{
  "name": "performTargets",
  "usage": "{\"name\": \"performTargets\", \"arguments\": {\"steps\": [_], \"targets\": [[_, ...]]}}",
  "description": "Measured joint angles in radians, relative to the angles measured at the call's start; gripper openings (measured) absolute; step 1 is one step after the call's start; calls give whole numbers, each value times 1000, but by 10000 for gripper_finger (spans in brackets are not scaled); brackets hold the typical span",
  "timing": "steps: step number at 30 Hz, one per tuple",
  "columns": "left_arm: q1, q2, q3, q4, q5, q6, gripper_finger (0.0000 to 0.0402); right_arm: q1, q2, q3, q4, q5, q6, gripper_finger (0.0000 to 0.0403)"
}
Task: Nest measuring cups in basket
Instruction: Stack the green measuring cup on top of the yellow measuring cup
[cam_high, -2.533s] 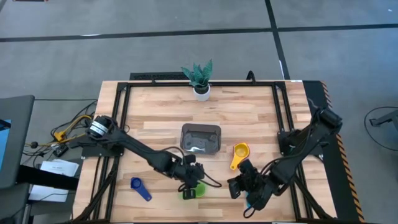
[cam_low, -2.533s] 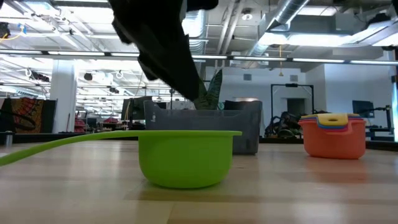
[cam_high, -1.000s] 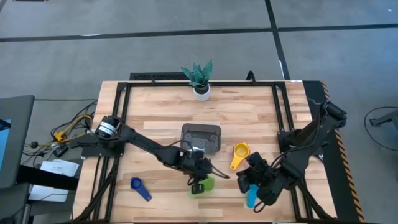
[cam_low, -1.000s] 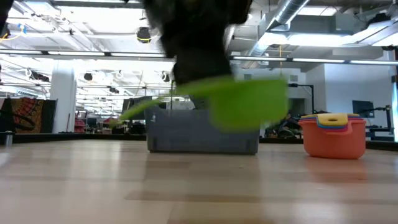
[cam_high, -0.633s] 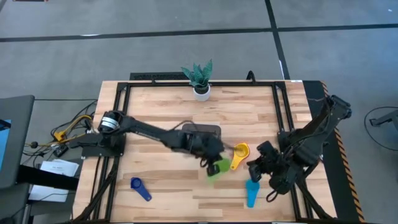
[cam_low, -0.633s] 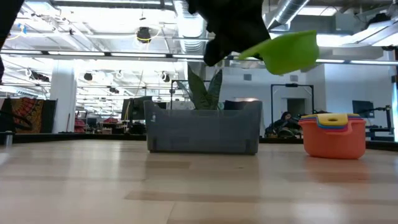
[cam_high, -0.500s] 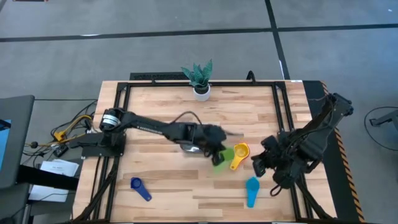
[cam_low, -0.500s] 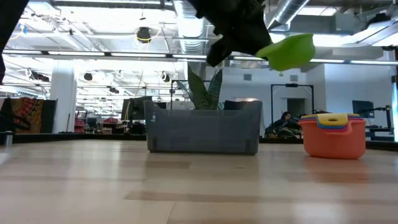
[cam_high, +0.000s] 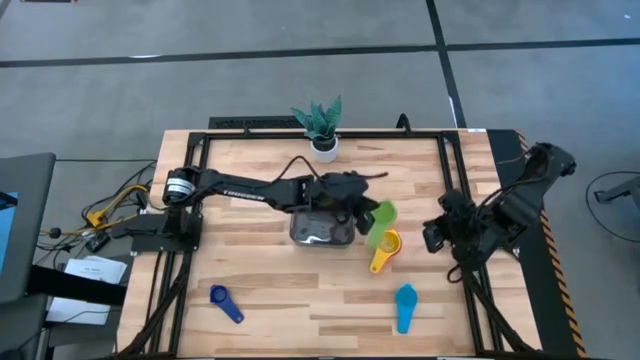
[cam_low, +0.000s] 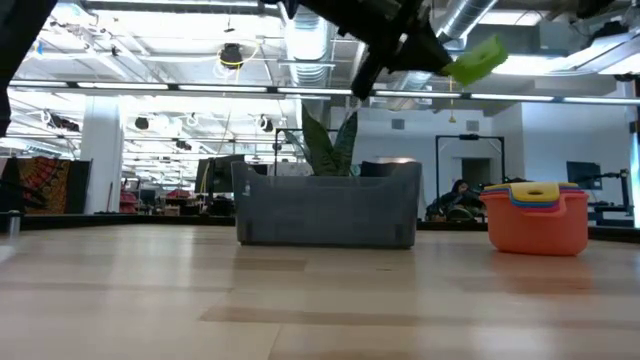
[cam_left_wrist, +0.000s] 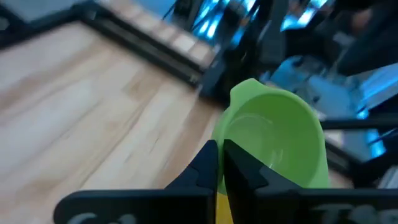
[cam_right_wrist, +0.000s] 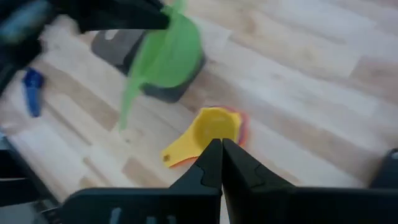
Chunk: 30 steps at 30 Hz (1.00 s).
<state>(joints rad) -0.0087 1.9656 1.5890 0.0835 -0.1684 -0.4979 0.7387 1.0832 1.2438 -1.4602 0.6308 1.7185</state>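
A green measuring cup (cam_high: 382, 222) hangs in the air beside the right end of the dark mesh basket (cam_high: 322, 225), with my left gripper (cam_high: 364, 211) shut on it. In the low view the cup (cam_low: 476, 59) is well above the basket (cam_low: 326, 205). On the table under it stands a stack of cups with a yellow one (cam_high: 386, 246) on top. A light blue cup (cam_high: 405, 305) and a dark blue cup (cam_high: 225, 302) lie near the front. My right gripper (cam_high: 433, 236) hovers shut and empty to the right of the stack. My left gripper pinches the green cup's rim (cam_left_wrist: 225, 144) on the side nearest the wrist, between its two fingers. It comes from the table's left, pointing slightly down. The cup is lifted clear and tilted, and its long handle (cam_right_wrist: 127, 102) hangs free below it.
A potted plant (cam_high: 320, 125) stands at the far edge in the middle. Black frame rails run along the table's left, right and far sides. Bare wood lies between the basket and the front edge.
My left gripper has carried the green cup up and away from the near middle, toward the far right, to just beside the basket's right end. The cup has tipped on the way. My right gripper has risen and drawn back from the light blue cup toward the right edge.
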Motion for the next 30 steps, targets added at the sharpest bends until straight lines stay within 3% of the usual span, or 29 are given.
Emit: {"name": "performTargets", "arguments": {"steps": [6, 14, 20, 30], "targets": [[1, 90, 29, 148, 61, -39, 0, -10, -30, 0, -24, 0, 1, 23], [-3, 172, 120, 58, 77, -22, 0, -8, -23, 0, -18, -4, 37, 21], [-4, 218, 133, -30, 99, -38, 0, -8, -15, 0, -17, -4, 67, 23], [-10, 262, 132, -37, 163, -72, 0, -8, -15, 0, 2, -3, 89, 24]]}}
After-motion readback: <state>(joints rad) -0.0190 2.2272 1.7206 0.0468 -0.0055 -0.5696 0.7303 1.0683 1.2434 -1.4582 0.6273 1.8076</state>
